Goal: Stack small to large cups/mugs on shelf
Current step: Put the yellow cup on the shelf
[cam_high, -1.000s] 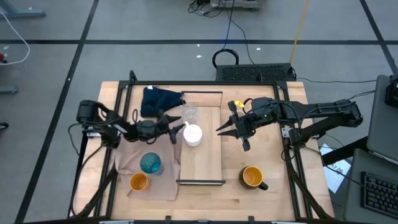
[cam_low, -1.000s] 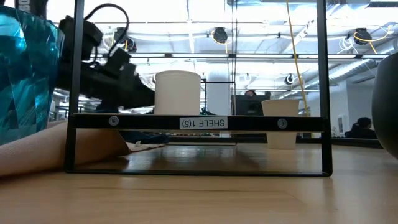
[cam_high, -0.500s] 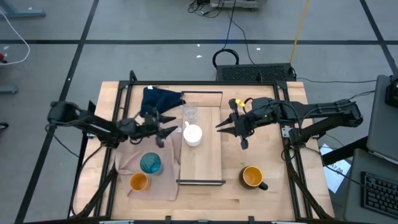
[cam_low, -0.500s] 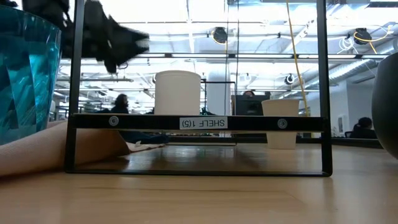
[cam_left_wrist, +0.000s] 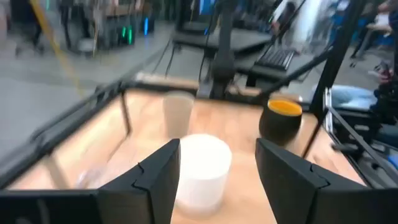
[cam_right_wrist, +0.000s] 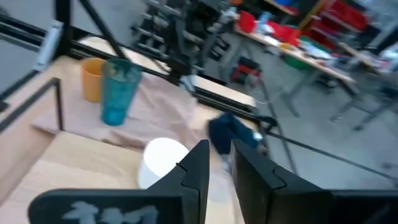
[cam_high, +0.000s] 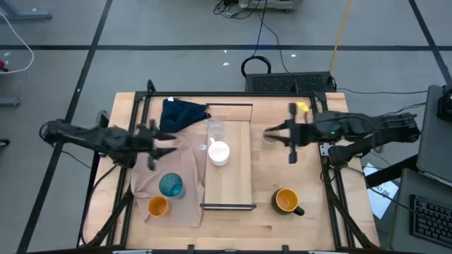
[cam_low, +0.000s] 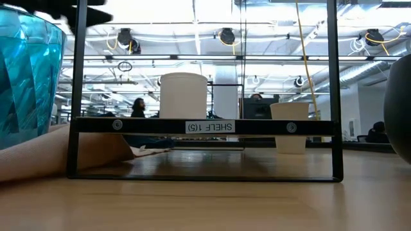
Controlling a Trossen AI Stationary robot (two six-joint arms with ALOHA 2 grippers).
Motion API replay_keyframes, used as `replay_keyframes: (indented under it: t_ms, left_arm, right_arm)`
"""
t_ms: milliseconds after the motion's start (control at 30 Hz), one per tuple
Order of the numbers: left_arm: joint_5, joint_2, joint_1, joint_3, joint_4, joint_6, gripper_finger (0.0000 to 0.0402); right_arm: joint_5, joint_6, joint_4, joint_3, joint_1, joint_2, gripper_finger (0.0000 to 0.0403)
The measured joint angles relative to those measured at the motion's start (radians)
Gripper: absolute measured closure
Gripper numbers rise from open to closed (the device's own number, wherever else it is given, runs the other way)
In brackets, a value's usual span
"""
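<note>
Now the left tool hovers spread over the cloth, while the right tool, nearly pressed together, hangs beside the shelf holding a white mug.

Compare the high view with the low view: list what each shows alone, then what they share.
Only the high view: the right gripper right of the shelf, the small orange cup, the dark blue cloth. Only the low view: the "SHELF 1(5)" label and the room behind. Both: the left gripper, the shelf, the white mug on it, the teal ribbed tumbler.
</note>
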Motion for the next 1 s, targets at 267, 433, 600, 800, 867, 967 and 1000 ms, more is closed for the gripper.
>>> replay_keyframes:
  t_ms: [267, 433, 600, 800, 867, 967, 1000]
  left_arm:
    - [-0.084, -0.189, -0.116, 0.004, -0.259, -0.078, 0.0192]
    - [-0.144, -0.217, -0.163, 0.000, -0.330, -0.110, 0.0193]
    - [-0.153, -0.220, -0.190, 0.001, -0.326, -0.119, 0.0193]
    - [-0.170, -0.220, -0.193, 0.001, -0.287, -0.113, 0.0193]
    - [-0.170, -0.220, -0.193, 0.001, -0.282, -0.113, 0.0193]
    - [-0.171, -0.215, -0.193, 0.001, -0.280, -0.119, 0.0193]
    - [-0.172, -0.213, -0.193, 0.001, -0.280, -0.120, 0.0192]
  right_arm:
    - [0.167, 0.171, -0.145, -0.002, 0.132, -0.097, 0.0344]
    - [0.323, 0.234, -0.166, -0.095, 0.216, -0.140, 0.0344]
    - [0.474, 0.327, -0.119, -0.276, 0.275, -0.236, 0.0344]
    - [0.494, 0.211, 0.275, -0.531, 0.291, -0.344, 0.0344]
    - [0.493, 0.117, 0.461, -0.608, 0.291, -0.349, 0.0344]
    - [0.492, -0.035, 0.719, -0.717, 0.291, -0.340, 0.0344]
    - [0.492, -0.080, 0.791, -0.745, 0.291, -0.336, 0.0344]
